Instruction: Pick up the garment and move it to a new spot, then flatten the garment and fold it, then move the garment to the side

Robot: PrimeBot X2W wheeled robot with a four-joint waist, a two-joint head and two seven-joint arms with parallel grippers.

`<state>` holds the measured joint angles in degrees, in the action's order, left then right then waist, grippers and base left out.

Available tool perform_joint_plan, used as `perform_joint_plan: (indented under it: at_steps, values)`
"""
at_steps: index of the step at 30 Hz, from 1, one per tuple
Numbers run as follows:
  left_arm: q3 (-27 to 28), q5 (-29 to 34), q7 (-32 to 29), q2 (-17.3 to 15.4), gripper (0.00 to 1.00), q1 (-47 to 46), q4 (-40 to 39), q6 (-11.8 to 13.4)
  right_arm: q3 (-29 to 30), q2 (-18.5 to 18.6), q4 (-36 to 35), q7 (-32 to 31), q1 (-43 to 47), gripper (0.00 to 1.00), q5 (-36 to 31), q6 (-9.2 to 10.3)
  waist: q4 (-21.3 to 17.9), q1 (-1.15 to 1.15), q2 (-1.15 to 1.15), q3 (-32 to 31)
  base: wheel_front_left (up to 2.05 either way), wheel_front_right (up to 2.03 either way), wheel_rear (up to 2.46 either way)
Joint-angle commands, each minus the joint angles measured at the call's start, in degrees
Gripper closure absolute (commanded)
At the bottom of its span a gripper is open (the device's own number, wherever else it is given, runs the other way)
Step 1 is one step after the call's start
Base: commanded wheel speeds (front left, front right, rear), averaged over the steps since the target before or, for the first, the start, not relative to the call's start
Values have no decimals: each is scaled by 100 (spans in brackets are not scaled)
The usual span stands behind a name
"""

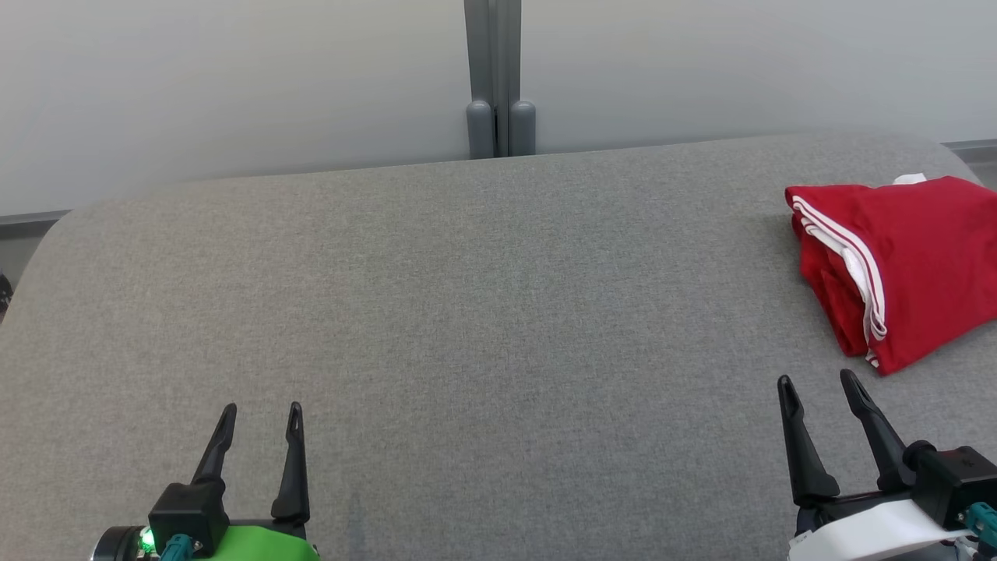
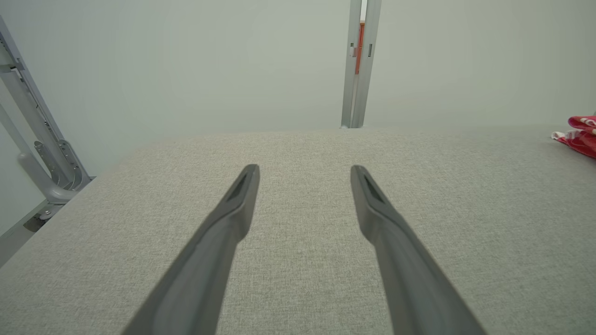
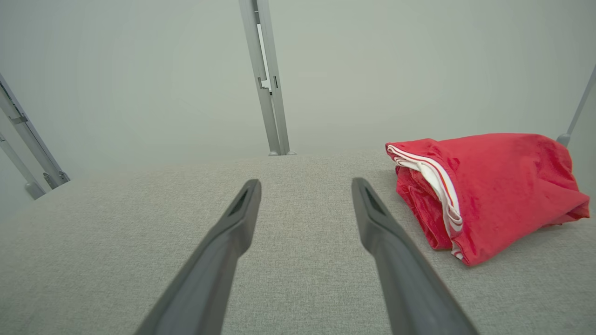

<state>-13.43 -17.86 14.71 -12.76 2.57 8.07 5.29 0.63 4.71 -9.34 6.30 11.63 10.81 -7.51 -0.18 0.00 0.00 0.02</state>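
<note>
With the left end effector (image 1: 262, 407) and right end effector (image 1: 815, 378) both apart and empty, the right should probably leave the folded garment (image 1: 911, 265) where it lies, at the side, and both draw back to rest.

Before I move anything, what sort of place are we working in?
Probably a lab or test cell for garment folding: a grey fabric-covered table, plain pale partition panels joined by a grey post, and one folded red garment at the table's right.

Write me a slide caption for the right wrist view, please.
Right gripper open over the grey padded table, with the folded red garment lying apart, ahead and to its right.
</note>
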Motion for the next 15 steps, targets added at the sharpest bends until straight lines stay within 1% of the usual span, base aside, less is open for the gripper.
perform_joint_plan:
  at_steps: [1,15]
  values:
    - [7,-33,30,-40,0,45,39,-14,-10,8,-43,-21,86,0,-27,4,-2,0,0,1,0,0,0]
    - [52,-23,46,15,0,-41,176,-60,-3,34,-69,-34,81,0,23,4,7,0,0,2,0,0,0]
